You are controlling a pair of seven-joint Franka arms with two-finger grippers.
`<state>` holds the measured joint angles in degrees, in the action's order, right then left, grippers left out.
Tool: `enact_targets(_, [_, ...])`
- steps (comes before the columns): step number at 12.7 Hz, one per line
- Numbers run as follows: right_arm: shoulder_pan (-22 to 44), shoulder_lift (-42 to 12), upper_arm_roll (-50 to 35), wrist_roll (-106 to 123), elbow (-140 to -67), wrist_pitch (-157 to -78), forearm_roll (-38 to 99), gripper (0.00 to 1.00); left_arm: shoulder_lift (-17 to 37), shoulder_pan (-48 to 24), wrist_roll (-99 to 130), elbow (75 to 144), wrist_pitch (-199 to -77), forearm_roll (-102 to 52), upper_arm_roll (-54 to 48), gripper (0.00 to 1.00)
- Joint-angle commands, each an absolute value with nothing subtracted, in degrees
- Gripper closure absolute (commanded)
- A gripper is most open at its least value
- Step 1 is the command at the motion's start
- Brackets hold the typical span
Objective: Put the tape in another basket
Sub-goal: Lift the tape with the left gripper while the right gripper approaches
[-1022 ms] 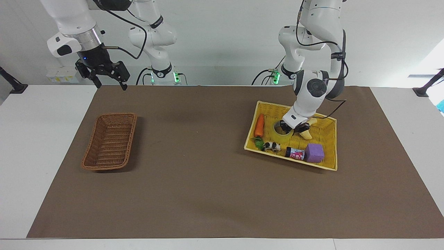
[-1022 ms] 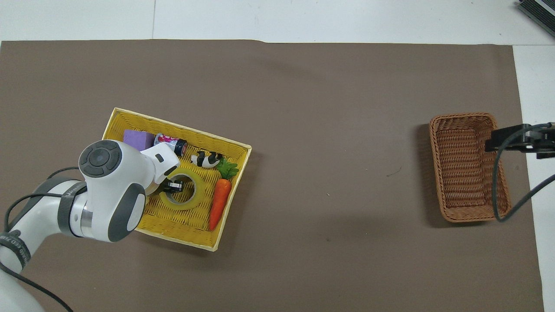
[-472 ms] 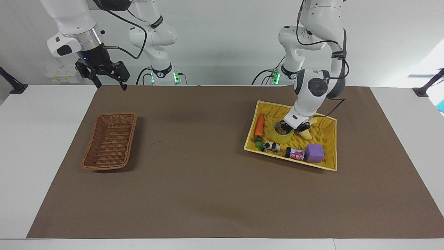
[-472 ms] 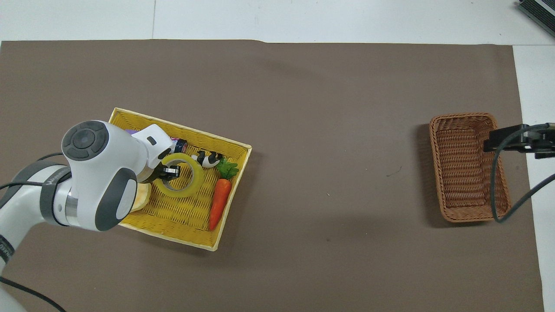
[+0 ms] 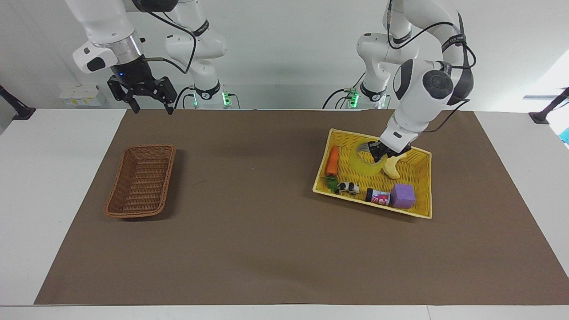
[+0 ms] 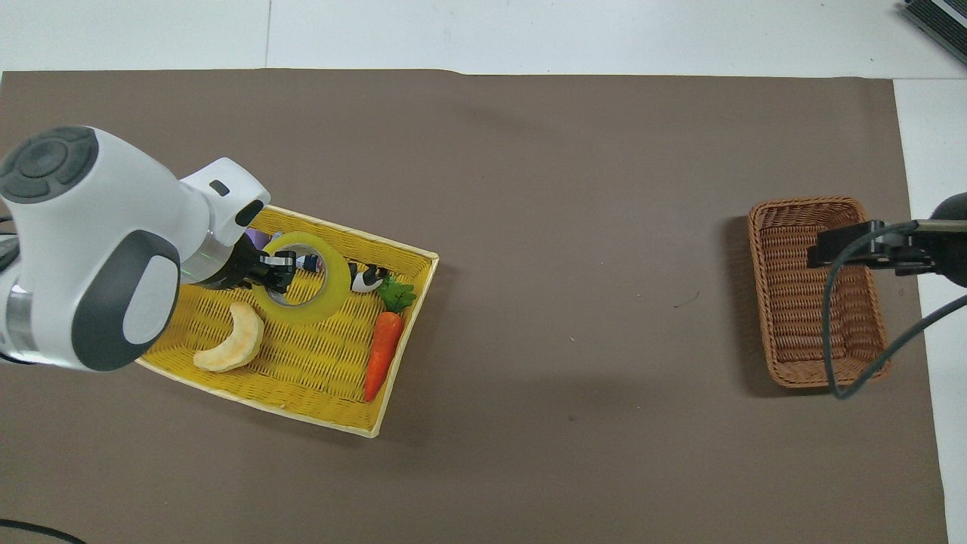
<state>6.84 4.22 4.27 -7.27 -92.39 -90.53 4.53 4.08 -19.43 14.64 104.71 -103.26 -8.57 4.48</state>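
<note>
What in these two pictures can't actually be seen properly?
- Purple block: plain in the facing view, almost wholly covered by the left arm in the overhead view.
- Small can: its label is too small to read in either view.
- Left tool shut on the tape: one finger sits inside the ring, the roll's wall hiding it.
- Right tool: in the overhead view, cut off by the picture's edge above the brown basket.

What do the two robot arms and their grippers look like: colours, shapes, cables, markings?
Both arms are glossy white with rounded segments, dark grey joint caps and black bands bearing small white lettering. Black cables run loosely along them. Green lights glow at both bases. The right gripper is black, with angular linked fingers, under a silver ring and a small blue light. The left gripper is black too, below a white wrist piece with a dark oval mark.
</note>
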Motion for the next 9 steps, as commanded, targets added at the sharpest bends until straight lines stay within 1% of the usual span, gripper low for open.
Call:
enact_targets(1, [8.34, 5.8, 4.04, -6.42, -94.04, -91.58, 9.03, 0.0, 4.48, -18.72, 19.84, 96.7, -95.21, -13.08, 4.31, 1.0])
enact_targets(2, [9.48, 5.8, 4.04, -6.94, -94.13, -91.5, 10.53, 0.0, 4.57, -18.89, 23.26, 95.03, -94.58, -15.36, 4.31, 1.0])
enact_targets(4, [11.06, 5.63, 4.04, -10.26, -94.48, -91.58, 16.14, 0.0, 5.09, -20.03, 28.37, 94.66, -96.93, -20.19, 4.13, 1.0])
enact_targets(7, [14.67, 4.66, 4.04, -12.31, -95.36, -93.59, 21.43, 0.0, 5.01, -25.04, 32.41, 95.54, -104.31, -21.7, 2.99, 1.0])
enact_targets(9, [17.13, 4.66, 4.04, -12.31, -97.73, -95.79, 24.6, 0.0, 5.01, -27.85, 33.65, 96.06, -109.31, -25.21, 2.9, 1.0])
